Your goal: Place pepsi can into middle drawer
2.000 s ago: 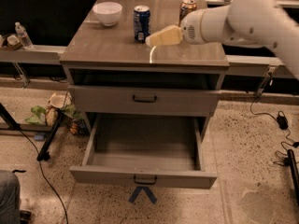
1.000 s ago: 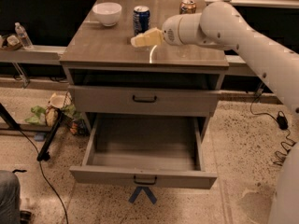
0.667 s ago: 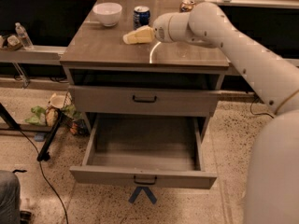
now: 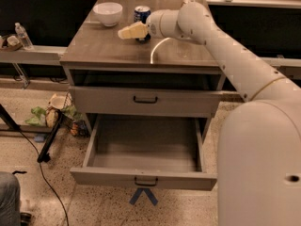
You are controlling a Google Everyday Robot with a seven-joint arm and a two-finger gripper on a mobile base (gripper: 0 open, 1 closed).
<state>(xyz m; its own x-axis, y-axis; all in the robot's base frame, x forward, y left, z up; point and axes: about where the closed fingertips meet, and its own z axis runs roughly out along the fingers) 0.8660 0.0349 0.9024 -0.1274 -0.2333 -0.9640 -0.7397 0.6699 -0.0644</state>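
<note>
The pepsi can [image 4: 141, 14], dark blue with a silver top, stands upright at the back of the cabinet top [image 4: 108, 48], right of a white bowl. My gripper [image 4: 127, 31] points left just in front of the can, covering its lower part; whether it touches the can I cannot tell. The middle drawer [image 4: 145, 177] is pulled out wide below, and its grey inside [image 4: 146, 149] holds nothing. The drawer front above it [image 4: 145, 100] is shut.
A white bowl [image 4: 107, 12] sits at the back left of the top. My arm [image 4: 235, 65] spans the right side and fills the lower right. A water bottle [image 4: 22, 34] stands on the left shelf. Trash [image 4: 51, 114], a black stand leg [image 4: 49, 140] and a cable lie left of the cabinet.
My arm has swung left across the cabinet top. The gripper went from right of the can to in front of it. The can and the drawer have not moved.
</note>
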